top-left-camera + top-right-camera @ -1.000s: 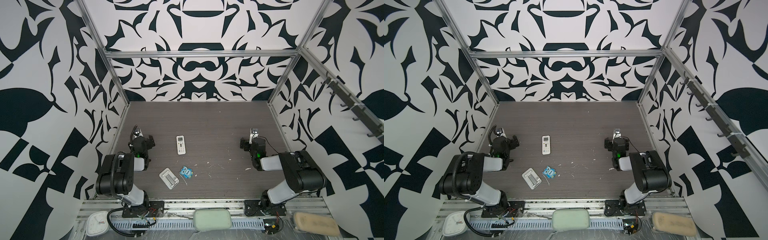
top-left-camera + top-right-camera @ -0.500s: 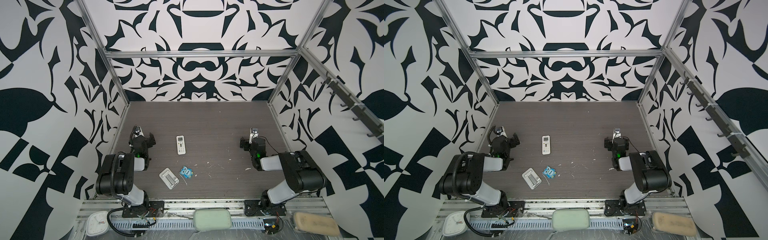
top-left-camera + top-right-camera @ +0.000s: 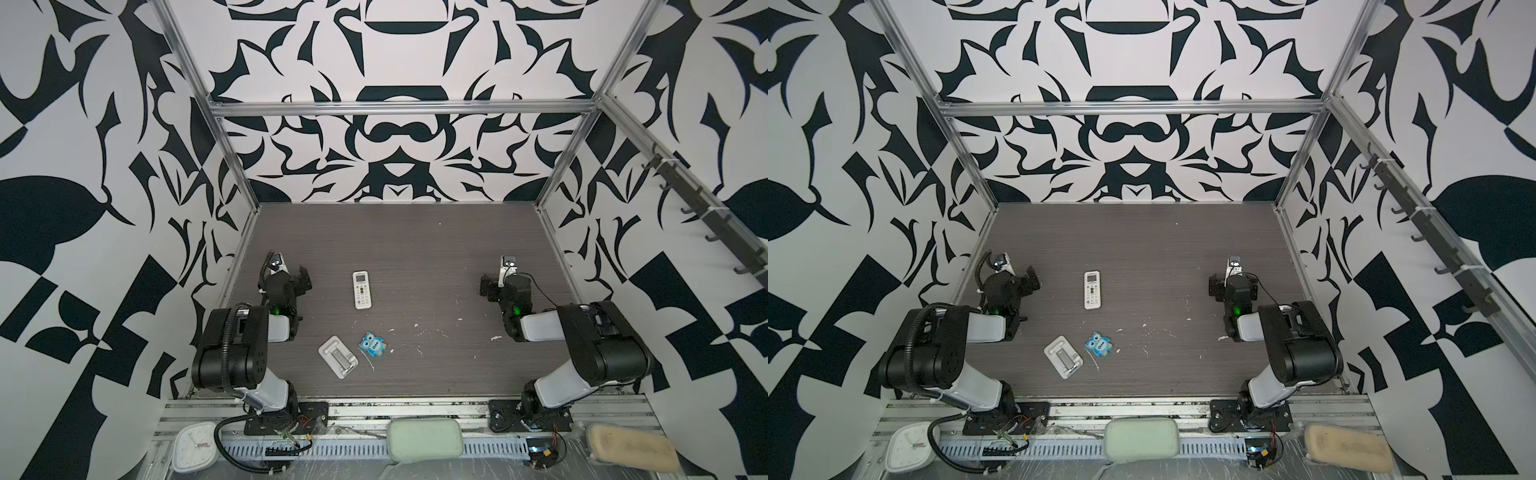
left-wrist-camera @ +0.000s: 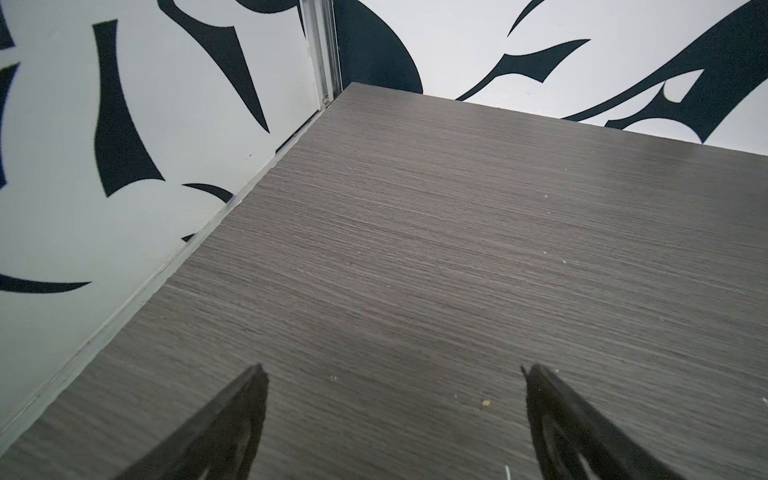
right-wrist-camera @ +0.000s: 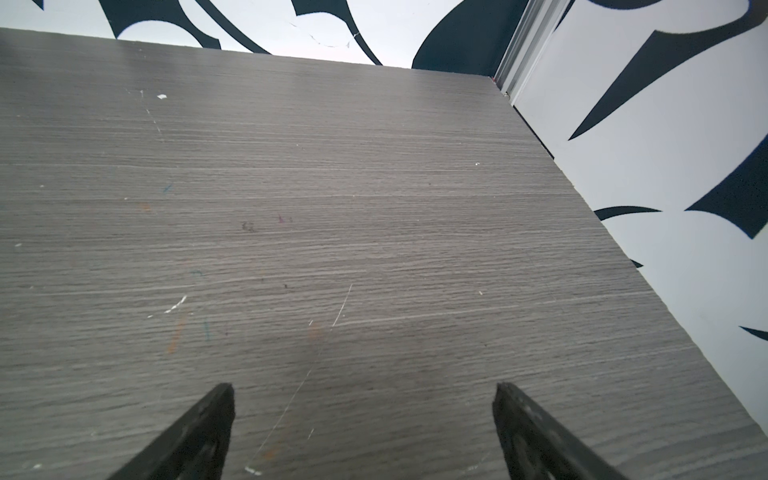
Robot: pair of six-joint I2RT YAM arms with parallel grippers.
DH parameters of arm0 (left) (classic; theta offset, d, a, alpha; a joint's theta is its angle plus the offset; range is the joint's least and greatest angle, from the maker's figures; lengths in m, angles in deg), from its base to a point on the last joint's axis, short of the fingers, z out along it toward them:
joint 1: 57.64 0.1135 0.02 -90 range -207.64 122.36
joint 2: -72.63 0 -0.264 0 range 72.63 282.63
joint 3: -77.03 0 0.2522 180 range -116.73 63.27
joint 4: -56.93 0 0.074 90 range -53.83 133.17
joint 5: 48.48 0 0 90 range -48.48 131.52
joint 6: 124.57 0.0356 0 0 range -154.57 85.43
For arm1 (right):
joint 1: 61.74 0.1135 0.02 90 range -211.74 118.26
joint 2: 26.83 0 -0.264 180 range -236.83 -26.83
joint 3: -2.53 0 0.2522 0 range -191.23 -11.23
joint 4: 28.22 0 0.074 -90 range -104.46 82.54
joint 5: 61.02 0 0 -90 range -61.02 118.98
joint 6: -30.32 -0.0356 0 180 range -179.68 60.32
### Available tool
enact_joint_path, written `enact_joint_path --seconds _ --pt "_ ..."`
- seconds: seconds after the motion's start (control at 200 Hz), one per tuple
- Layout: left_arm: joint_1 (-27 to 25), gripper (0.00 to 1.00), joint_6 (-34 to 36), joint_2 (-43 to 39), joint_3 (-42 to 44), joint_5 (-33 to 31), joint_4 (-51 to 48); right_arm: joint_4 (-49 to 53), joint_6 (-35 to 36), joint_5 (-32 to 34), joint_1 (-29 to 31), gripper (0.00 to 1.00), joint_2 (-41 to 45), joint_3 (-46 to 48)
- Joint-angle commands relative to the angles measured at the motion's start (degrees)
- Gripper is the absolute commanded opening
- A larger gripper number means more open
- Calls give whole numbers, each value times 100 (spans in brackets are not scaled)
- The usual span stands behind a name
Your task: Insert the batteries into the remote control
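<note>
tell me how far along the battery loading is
Done: nothing that shows. The remote lies buttons up on the table, its back unseen. In hand: nothing; the left pincer and the right pincer are both open, empty, over bare table off to either side of it. Left: everything, likely turning the remote over and fitting the batteries, which I cannot make out in any view.

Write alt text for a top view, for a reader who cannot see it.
A white remote control lies face up near the middle of a grey table, between the left gripper and the right gripper, neither touching it. Nearer the camera lie a white tray and a blue owl.
</note>
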Motion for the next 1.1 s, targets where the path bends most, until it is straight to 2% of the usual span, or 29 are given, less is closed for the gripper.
enact_joint_path --seconds 0.0,0.07,0.105,0.17,0.225,0.255,0.34,0.39,0.405,0.49,0.605,0.64,0.69,0.74,0.77,0.835,0.895,0.965,1.095 --pt "20 99 -6 6 48 33 223 -439 -30 -97 -12 100 160 97" --pt "20 99 -5 7 44 30 225 -866 229 -842 -9 100 320 426" --pt "14 99 -1 7 49 33 222 -1123 264 -939 -8 100 265 548" --pt "20 99 -6 1 44 34 225 -1251 103 -513 -9 100 34 428" --pt "19 99 -7 2 49 31 230 -314 -172 203 -11 100 101 17" --pt "19 99 -5 3 46 27 225 -241 -138 168 -9 100 168 9" --pt "20 99 -7 3 48 32 232 -1352 117 -548 -15 100 160 607" --pt "20 99 -6 7 45 34 231 -1418 24 -370 -13 100 136 622" --pt "20 99 -7 5 49 32 231 -1322 -13 -133 -11 100 107 553" --pt "19 99 -4 -2 43 34 223 -81 -218 402 -8 100 98 -91" --pt "20 99 -1 4 49 32 227 -426 -183 357 -2 100 86 54" --pt "20 99 -6 2 48 28 231 -571 -83 101 2 100 184 234" --pt "20 99 -7 9 45 34 233 -1646 146 -590 1 100 175 785" --pt "19 99 -1 3 45 30 231 -2160 53 -428 2 100 -24 882" --pt "19 99 -7 8 42 34 231 -1934 -13 -99 6 100 -82 694" --pt "20 99 -6 5 49 34 224 92 -315 538 2 100 131 -131" --pt "20 99 1 7 49 32 233 -662 -166 451 13 100 -25 60" --pt "17 99 -6 7 45 38 231 -248 -193 450 31 100 99 -18" --pt "20 99 -7 26 8 49 184 -393 -154 452 29 100 55 18"
